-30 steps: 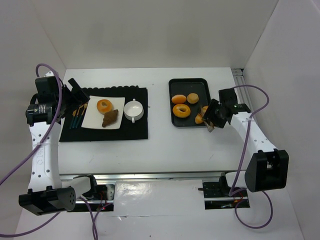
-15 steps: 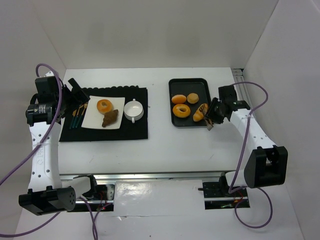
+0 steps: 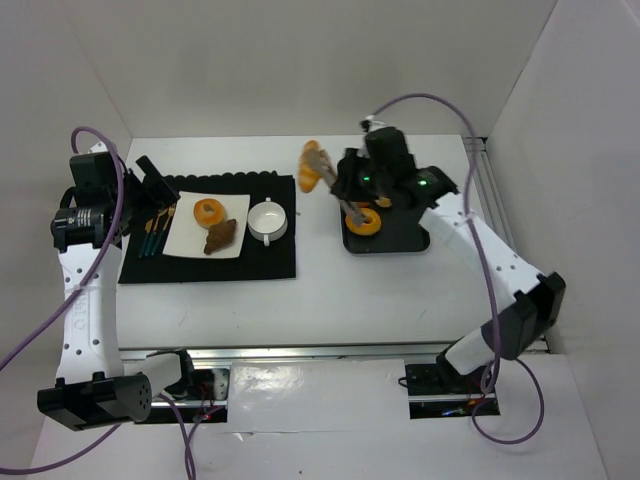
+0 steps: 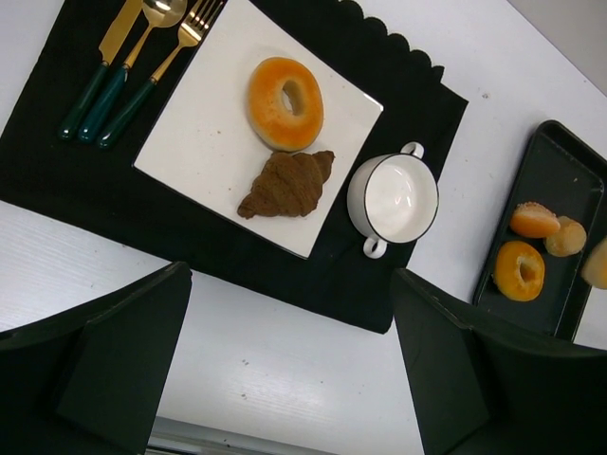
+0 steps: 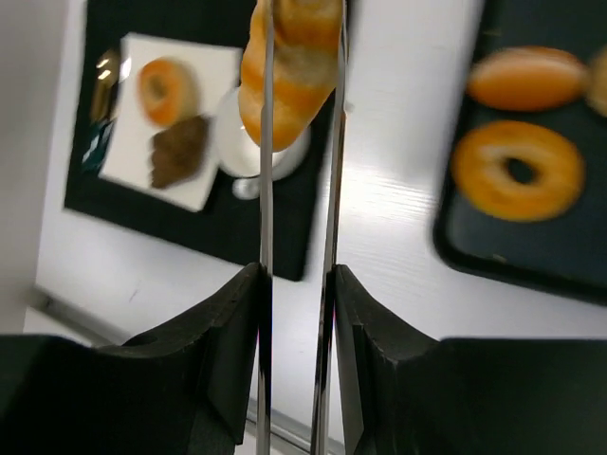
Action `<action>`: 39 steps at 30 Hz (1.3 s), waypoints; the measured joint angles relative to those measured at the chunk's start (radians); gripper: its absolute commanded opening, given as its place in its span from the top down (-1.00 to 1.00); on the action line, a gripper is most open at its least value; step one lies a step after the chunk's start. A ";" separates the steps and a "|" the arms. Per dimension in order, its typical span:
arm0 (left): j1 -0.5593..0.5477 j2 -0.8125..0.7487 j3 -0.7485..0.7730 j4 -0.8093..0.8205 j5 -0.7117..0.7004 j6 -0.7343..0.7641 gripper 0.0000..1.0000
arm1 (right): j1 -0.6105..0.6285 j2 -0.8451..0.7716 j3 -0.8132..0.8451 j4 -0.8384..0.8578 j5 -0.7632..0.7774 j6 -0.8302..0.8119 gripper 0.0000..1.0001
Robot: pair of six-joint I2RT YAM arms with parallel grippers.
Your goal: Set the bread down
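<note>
The roll [image 3: 313, 166], pinched in the right gripper [image 5: 299, 57] (jaws narrow), should be lowered gently onto a bare part of the plate [image 3: 186, 238].

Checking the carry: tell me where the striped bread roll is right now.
Top view: the bread roll hangs gripped in the right gripper above the table, between the black placemat on its left and the black tray on its right.

Glossy-crusted bread roll [image 5: 289, 66], matt blk cloth placemat [image 4: 57, 185], shiny wht ceramic cup [image 4: 394, 197], gold-tone metal cutlery [image 4: 106, 95]
</note>
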 measured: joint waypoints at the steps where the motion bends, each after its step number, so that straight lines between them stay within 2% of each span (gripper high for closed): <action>1: 0.000 0.000 0.002 -0.002 0.000 0.000 -0.99 | 0.063 0.042 0.048 0.009 -0.001 -0.002 0.29; 5: 0.003 0.000 0.041 -0.019 -0.001 0.000 -0.99 | 0.265 0.282 0.268 0.032 -0.008 -0.025 0.29; 7: 0.006 0.000 0.074 -0.028 -0.008 -0.001 -0.99 | 0.325 0.398 0.356 0.045 -0.019 -0.038 0.29; 11: 0.009 0.000 0.142 -0.041 -0.031 -0.019 -0.99 | 0.410 0.613 0.516 0.047 -0.041 -0.067 0.29; 15: 0.010 -0.003 0.195 -0.051 -0.054 -0.028 -0.99 | 0.447 0.754 0.647 0.046 -0.064 -0.084 0.26; 29: 0.010 -0.015 0.202 -0.063 -0.065 -0.050 -0.99 | 0.464 0.957 0.794 0.119 -0.133 -0.072 0.14; 31: 0.010 -0.017 0.202 -0.063 -0.065 -0.050 -0.99 | 0.464 0.975 0.794 0.121 -0.136 -0.066 0.08; 34: 0.010 -0.018 0.202 -0.063 -0.069 -0.049 -0.99 | 0.464 0.991 0.794 0.121 -0.135 -0.054 -0.21; 39: 0.010 -0.018 0.202 -0.063 -0.072 -0.049 -0.99 | 0.464 0.991 0.793 0.137 -0.140 -0.051 -0.27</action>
